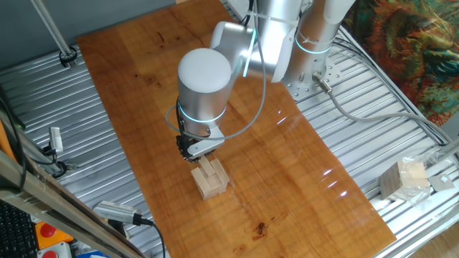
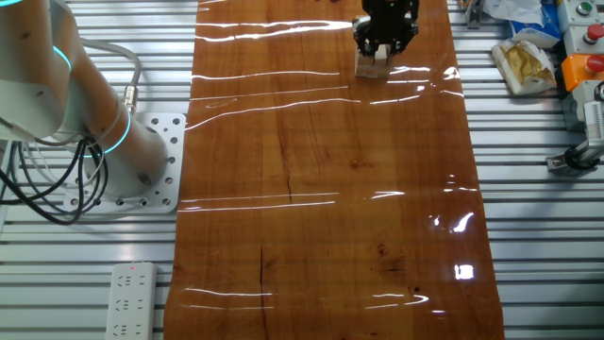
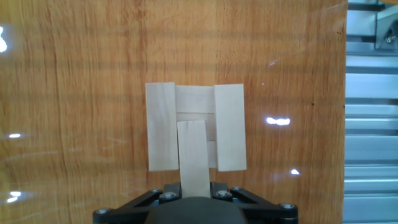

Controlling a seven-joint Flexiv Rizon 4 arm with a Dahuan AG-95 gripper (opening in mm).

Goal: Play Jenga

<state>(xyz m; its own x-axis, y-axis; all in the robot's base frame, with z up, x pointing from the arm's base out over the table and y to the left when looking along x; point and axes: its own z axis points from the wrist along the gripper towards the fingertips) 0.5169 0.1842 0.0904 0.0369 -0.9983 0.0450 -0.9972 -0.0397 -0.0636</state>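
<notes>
Fingers (image 3: 193, 194) pinch a slim loose block (image 3: 193, 155) right above the Jenga stack (image 3: 195, 127) on the bench (image 3: 81, 93); we judge placement underway, next lowering it between the two top blocks.

No readable text, labels, brands or numbers can be made out anywhere in these shots. The Jenga (image 3: 194, 134) blocks are seen as plain bare wood with nothing printed on them, and nothing is marked on the wooden tabletop (image 1: 287, 165) either. Some tiny markings might be on the white power strip (image 2: 130, 300), but they're way too small and blurry to be read.
</notes>
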